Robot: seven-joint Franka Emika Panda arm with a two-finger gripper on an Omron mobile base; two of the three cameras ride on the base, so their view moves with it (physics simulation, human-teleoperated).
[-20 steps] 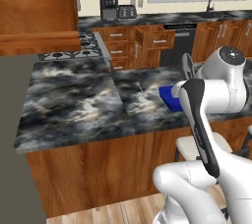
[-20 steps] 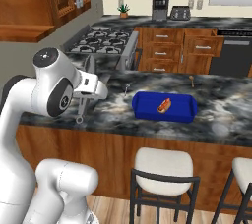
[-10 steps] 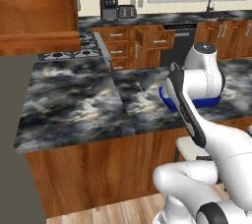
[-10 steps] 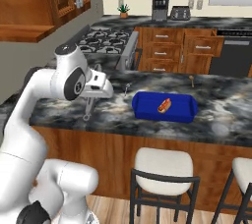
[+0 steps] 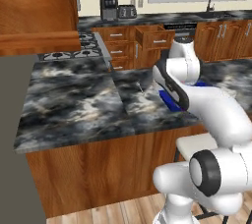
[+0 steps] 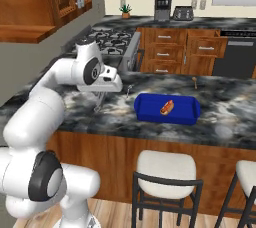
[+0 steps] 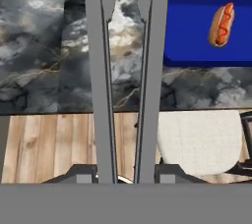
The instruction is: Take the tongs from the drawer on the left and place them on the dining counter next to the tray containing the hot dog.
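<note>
The slim grey metal tongs point(image 7: 125, 70) are clamped in the robot's two-finger end effector point(image 7: 125, 171), their two long arms running away from it and hanging over the near part of the black-and-grey marbled dining bench point(image 7: 44, 46). In the right base view the tongs point(image 6: 99, 102) dangle below the end effector point(image 6: 102, 92), angled down toward the stone, tips apparently still off the surface. Beside them, a small gap away, sits the flat rectangular tray point(image 6: 167, 109), which looks bright blue here, with the hot dog point(image 6: 167, 106) lying in it.

What worries me is the drop. The tongs seem to hang close to the front edge of the bench, with the wooden floor point(image 7: 54, 144) and a pale cushioned stool point(image 7: 202, 142) right beneath in the hand view. Let go at this tilt and height, they could bounce, slide and go over the edge.

The other risk is the tray: a swing sideways toward it could knock its rim with the tong arms, or land them inside with the hot dog rather than beside it.

The grip itself sits around the middle of the tongs, but they may still pivot in the jaws if the arm moves quickly.

Behind, the reddish-brown wooden drawer point(image 5: 153, 37) stands open, well clear of all this.
</note>
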